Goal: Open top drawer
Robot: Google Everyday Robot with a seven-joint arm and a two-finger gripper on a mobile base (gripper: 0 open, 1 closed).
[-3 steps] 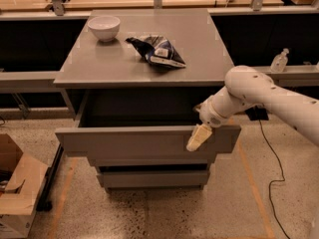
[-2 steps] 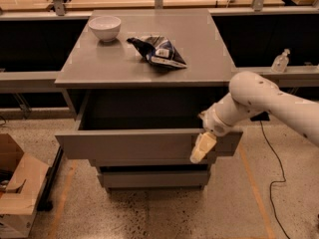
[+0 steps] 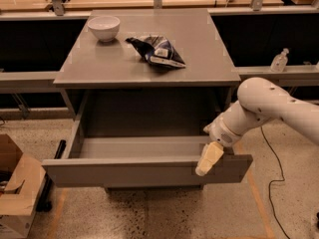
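The top drawer (image 3: pixel 124 171) is a plain grey drawer with a wide flat front, pulled far out of the grey cabinet (image 3: pixel 149 63). Its shallow grey tray (image 3: pixel 134 147) shows inside. My gripper (image 3: pixel 209 158), on the white arm (image 3: pixel 269 108) coming from the right, is at the right end of the drawer front. One cream finger (image 3: pixel 208 159) lies over the front's top edge and down its outer face.
A white bowl (image 3: pixel 103 27) and a dark snack bag (image 3: pixel 157 51) lie on the cabinet top. A cardboard box (image 3: pixel 15 193) stands on the floor at the left. A clear bottle (image 3: pixel 279 60) stands on the shelf at the right. A black cable (image 3: pixel 271 183) runs along the floor.
The drawer has slid farther out toward the camera, and my gripper has moved forward with its front.
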